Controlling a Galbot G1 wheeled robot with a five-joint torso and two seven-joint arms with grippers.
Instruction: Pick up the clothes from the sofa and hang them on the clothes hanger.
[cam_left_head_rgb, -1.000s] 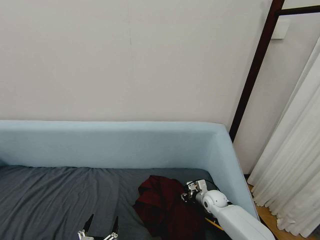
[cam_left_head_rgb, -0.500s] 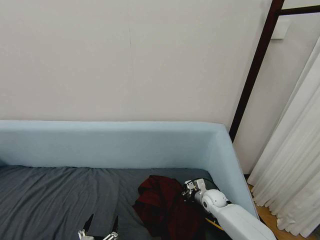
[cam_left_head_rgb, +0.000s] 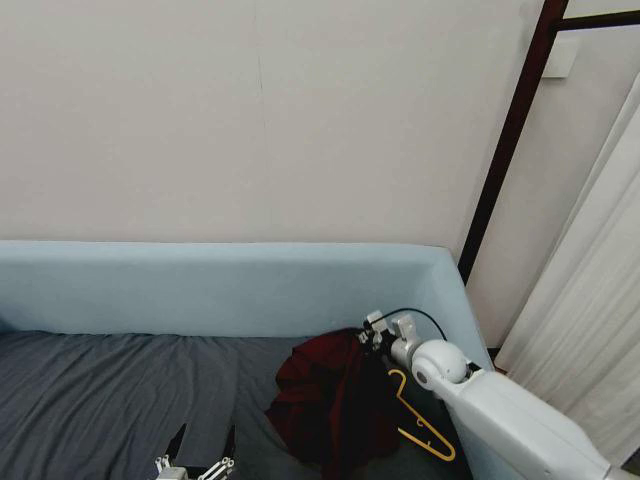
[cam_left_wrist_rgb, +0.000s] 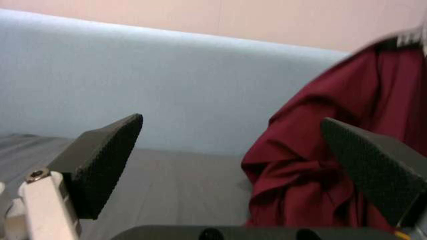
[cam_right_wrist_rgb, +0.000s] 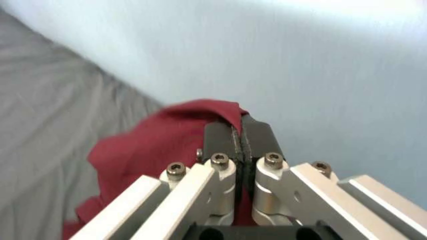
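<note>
The right gripper (cam_left_head_rgb: 368, 335) is clamped shut on the top fold of the dark red garment (cam_left_head_rgb: 335, 400), at the far right of the sofa (cam_left_head_rgb: 220, 290) and close in front of its pale blue backrest. From that pinch the cloth hangs down in a bunched cone, and its lower folds spread on the grey seat cover (cam_left_head_rgb: 100, 400). In the right wrist view the two black fingertips (cam_right_wrist_rgb: 223, 137) press together with a ridge of red fabric caught between them. A yellow hanger (cam_left_head_rgb: 422, 428) lies on the seat just right of the garment, below the right arm.

The left gripper (cam_left_head_rgb: 203, 455) sits low at the near edge of the seat, left of the garment and well apart from it, its fingers (cam_left_wrist_rgb: 107, 157) spread wide and holding nothing.

The garment's near hem runs out of the head view at the bottom edge, and the left gripper is cut off there too. The hanger's hook is in plain view just below the right arm, and I cannot tell whether its left side touches the cloth. Right of the sofa a dark pole (cam_left_head_rgb: 510, 140) rises beside a white curtain (cam_left_head_rgb: 590, 330)
</note>
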